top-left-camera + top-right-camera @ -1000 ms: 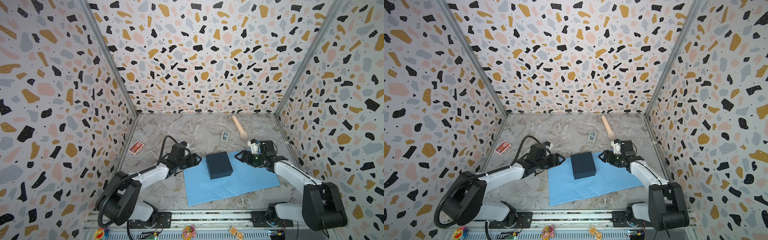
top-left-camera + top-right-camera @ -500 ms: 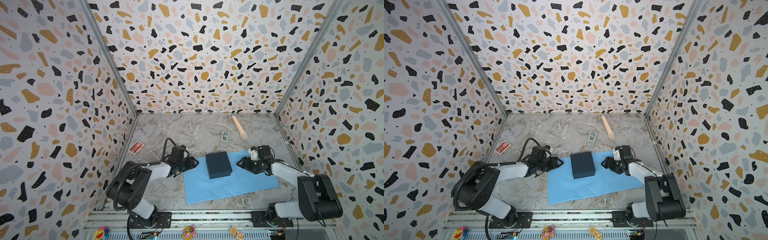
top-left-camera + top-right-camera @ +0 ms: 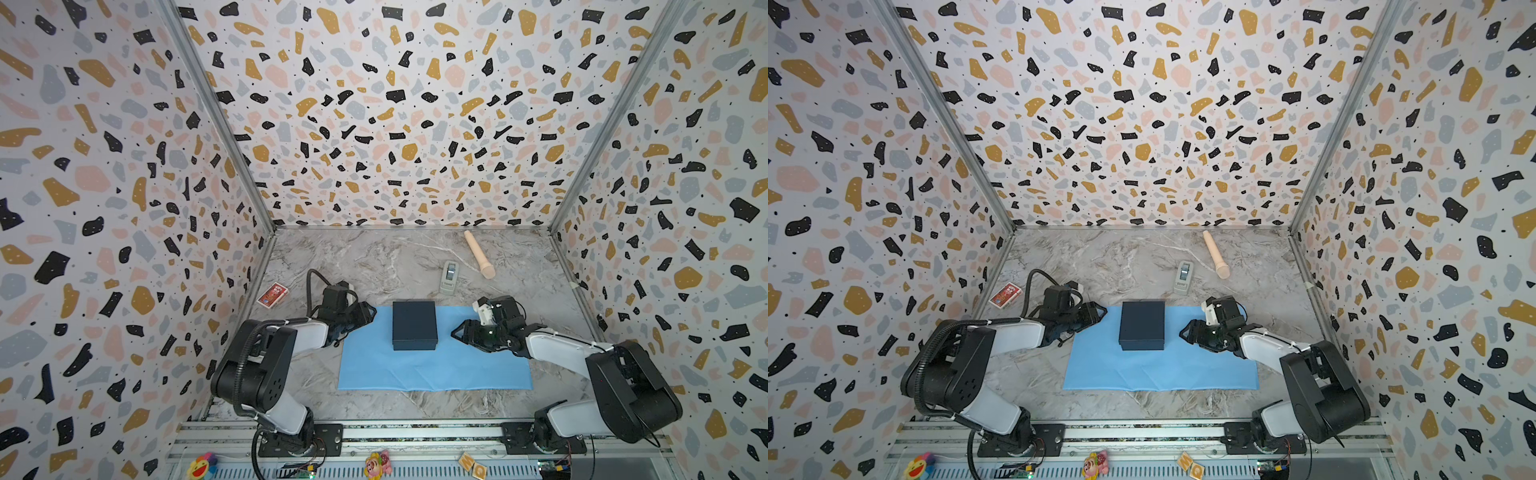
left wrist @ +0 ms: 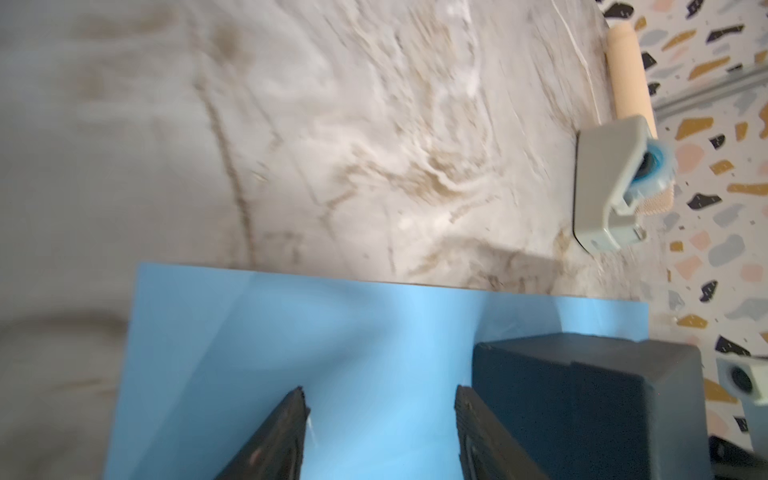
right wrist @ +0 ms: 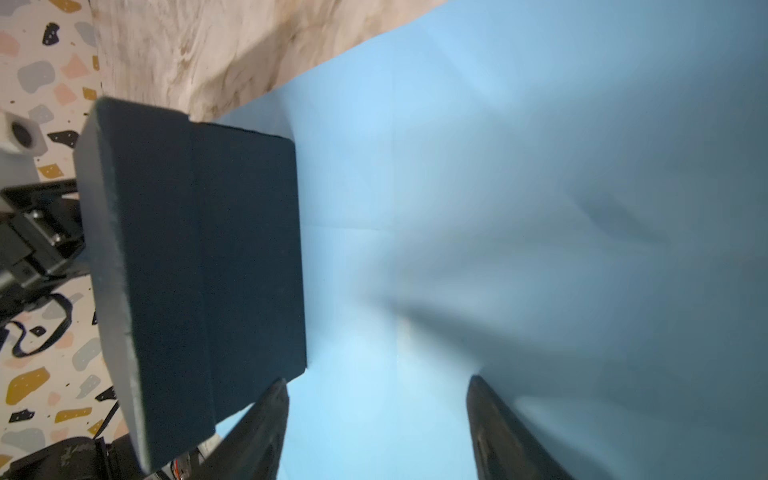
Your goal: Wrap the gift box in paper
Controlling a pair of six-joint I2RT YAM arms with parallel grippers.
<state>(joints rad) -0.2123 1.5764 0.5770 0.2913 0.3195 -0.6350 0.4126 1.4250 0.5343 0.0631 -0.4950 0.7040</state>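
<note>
Shift since a second ago: paper point(image 3: 415, 370) and gift box point(image 3: 414, 324) lay skewed on the table point(image 3: 374, 262) then; both now sit square to the front rail.
Paper: one sheet, light-blue face up, lying flat, faint fold creases showing; same in both top views point(image 3: 1142, 370).
Gift box: dark navy, lid on, resting on the sheet close to its far edge, a little left of the sheet's middle point(image 3: 1142, 324).
Left gripper: low at the sheet's far left corner point(image 3: 370, 314); in the left wrist view point(image 4: 380, 395) the jaws stand apart with nothing between them, only blue paper beneath. Box just beside one finger; contact cannot be told.
Right gripper: low over the sheet, right of the box and apart from it point(image 3: 457, 332); in the right wrist view point(image 5: 376, 384) the jaws are spread and empty, one fingertip near the box's corner.
Off the sheet: grey tape dispenser point(image 3: 449, 277) just beyond the box; wooden roller point(image 3: 478, 259) farther back; red card pack point(image 3: 272, 295) near the left wall.
</note>
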